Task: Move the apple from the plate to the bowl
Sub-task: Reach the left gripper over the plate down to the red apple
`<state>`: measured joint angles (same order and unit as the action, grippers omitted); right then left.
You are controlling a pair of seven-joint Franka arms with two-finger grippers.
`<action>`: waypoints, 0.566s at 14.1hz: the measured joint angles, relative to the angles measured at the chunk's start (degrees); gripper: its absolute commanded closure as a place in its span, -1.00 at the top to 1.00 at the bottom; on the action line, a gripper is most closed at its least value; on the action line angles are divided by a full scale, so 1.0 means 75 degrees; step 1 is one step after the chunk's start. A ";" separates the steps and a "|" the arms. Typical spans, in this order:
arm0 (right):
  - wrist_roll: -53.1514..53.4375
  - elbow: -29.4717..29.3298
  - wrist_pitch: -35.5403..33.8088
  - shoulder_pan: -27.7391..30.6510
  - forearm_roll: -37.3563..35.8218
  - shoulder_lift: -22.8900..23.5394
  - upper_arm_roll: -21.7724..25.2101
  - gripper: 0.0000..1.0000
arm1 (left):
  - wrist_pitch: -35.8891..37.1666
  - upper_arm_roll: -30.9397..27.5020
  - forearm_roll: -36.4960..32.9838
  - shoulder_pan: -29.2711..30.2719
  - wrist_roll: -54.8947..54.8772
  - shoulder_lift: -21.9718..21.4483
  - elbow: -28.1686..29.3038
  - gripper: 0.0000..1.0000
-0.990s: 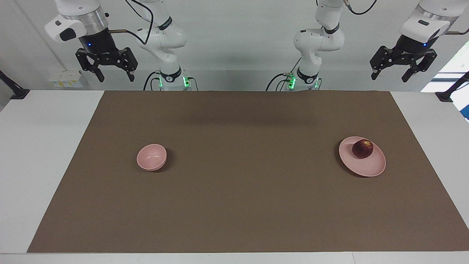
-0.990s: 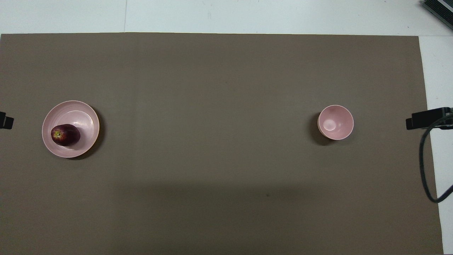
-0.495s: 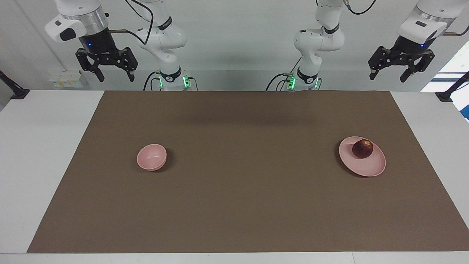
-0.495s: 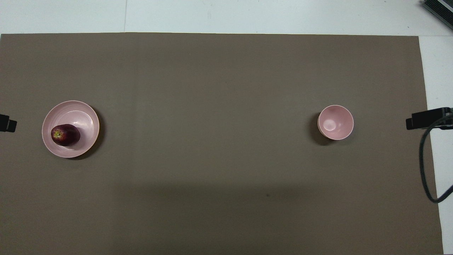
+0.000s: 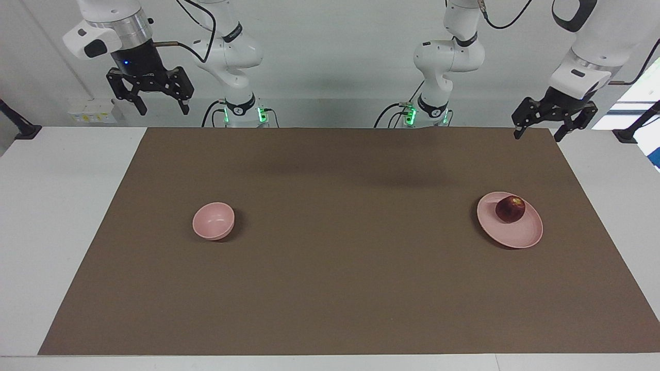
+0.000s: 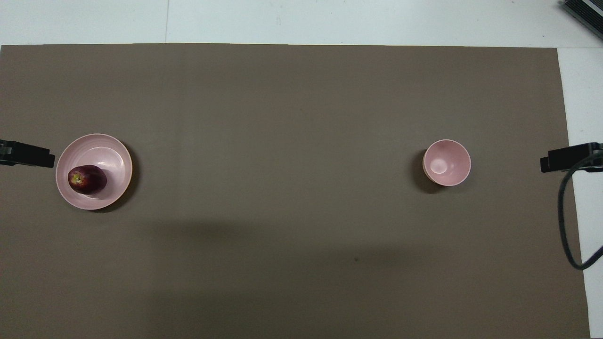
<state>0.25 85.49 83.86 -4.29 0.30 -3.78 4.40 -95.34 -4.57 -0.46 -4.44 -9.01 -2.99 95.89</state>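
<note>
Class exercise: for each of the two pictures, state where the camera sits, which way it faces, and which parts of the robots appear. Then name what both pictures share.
Facing view: high across the table, looking at the robots; both arms show in part, left tool and right tool raised.
Overhead view: above the robots' end, looking steeply down; only tool tips show at the edges.
Shared: apple on plate, bowl, brown mat.

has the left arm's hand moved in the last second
Yes. In the facing view the left hand has come down and toward the wide pink plate, now level with the brown mat's edge nearest the robots.
</note>
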 measured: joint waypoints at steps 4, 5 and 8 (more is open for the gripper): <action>0.0000 0.0000 0.0000 0.0000 0.0000 0.0000 0.0000 1.00 | -0.1562 -0.0020 -0.0001 0.0409 -0.0337 0.0140 0.1065 1.00; 0.0000 0.0000 0.0000 0.0000 0.0000 0.0000 0.0000 1.00 | -0.1799 -0.0021 -0.0001 0.0510 -0.0524 0.0227 0.1212 1.00; 0.0000 0.0000 0.0000 0.0000 0.0000 0.0000 0.0000 1.00 | -0.2342 -0.0035 -0.0001 0.0778 -0.0918 0.0583 0.1424 1.00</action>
<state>0.25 85.49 83.86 -4.29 0.30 -3.78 4.40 -112.91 -4.83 -0.47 1.39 -15.89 1.37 106.57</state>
